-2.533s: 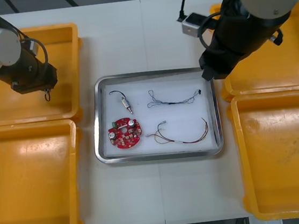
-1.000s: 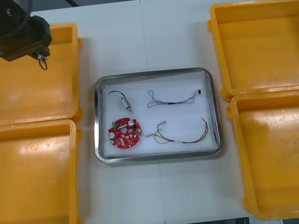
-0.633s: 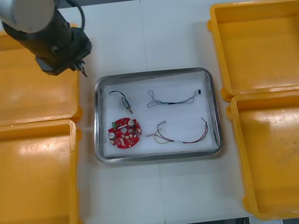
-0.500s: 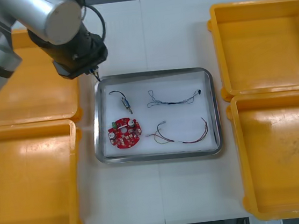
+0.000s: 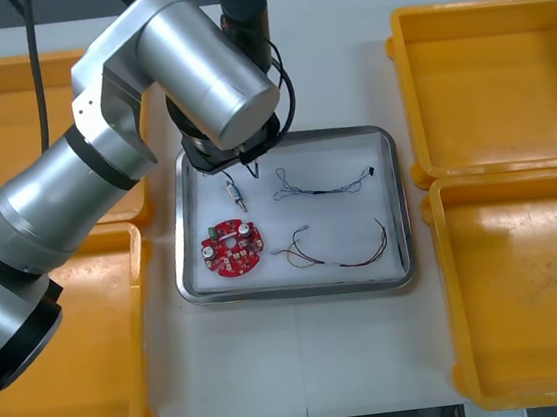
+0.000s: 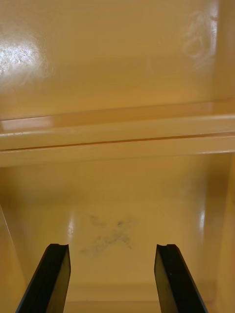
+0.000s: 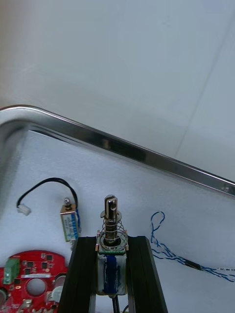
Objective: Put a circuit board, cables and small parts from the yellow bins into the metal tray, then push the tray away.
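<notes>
One board [image 5: 232,247], two small metal parts [image 7: 69,221]

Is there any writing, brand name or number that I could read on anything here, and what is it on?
No text here can be read.
On the circuit board: faint white print, too small to read.
On the small metal part held by the left gripper over the tray: no marking.
On the blue-and-white cable: tiny dark print, too small to read.
On the bins and the right gripper, which is over a bin: no labels.
</notes>
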Controlling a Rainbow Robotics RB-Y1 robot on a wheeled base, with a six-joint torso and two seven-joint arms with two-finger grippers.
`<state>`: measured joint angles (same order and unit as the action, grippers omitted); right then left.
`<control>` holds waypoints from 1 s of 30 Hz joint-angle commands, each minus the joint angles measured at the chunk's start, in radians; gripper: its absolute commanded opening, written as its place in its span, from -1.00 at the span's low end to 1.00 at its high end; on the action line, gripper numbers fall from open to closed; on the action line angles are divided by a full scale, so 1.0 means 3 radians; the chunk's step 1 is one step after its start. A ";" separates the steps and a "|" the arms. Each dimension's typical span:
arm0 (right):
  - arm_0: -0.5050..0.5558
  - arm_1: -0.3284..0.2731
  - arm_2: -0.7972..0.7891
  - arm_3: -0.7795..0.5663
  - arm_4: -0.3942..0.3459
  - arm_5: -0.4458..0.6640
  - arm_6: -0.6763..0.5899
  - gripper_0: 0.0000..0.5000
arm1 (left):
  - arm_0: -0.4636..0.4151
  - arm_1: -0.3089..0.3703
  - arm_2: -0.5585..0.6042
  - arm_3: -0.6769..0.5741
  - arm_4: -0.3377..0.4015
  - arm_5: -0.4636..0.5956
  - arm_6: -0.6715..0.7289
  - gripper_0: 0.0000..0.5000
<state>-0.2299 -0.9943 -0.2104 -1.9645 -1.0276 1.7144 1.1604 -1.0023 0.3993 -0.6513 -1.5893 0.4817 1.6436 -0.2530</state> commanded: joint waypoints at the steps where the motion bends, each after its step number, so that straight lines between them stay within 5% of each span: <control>1: 0.0045 -0.0107 0.0026 -0.0022 0.0020 -0.0029 0.0156 1.00 | 0.0104 -0.0181 -0.0201 -0.0092 -0.0312 -0.0146 0.0132 -1.00; 22: 0.0045 -0.0107 0.0026 -0.0022 0.0020 -0.0029 0.0156 1.00 | 0.0360 -0.0262 -0.0600 -0.0056 -0.0716 -0.0355 0.0317 -0.97; 27: 0.0045 -0.0107 0.0026 -0.0022 0.0020 -0.0029 0.0156 1.00 | 0.0360 -0.0262 -0.0595 -0.0056 -0.0726 -0.0381 0.0317 -0.20; 30: 0.0045 -0.0107 0.0026 -0.0022 0.0020 -0.0029 0.0156 1.00 | 0.0360 -0.0252 -0.0600 -0.0056 -0.0731 -0.0381 0.0322 0.07</control>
<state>-0.2264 -0.9943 -0.2104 -1.9644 -1.0274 1.7141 1.1604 -0.8990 0.3440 -0.8204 -1.5892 0.2770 1.5415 -0.2260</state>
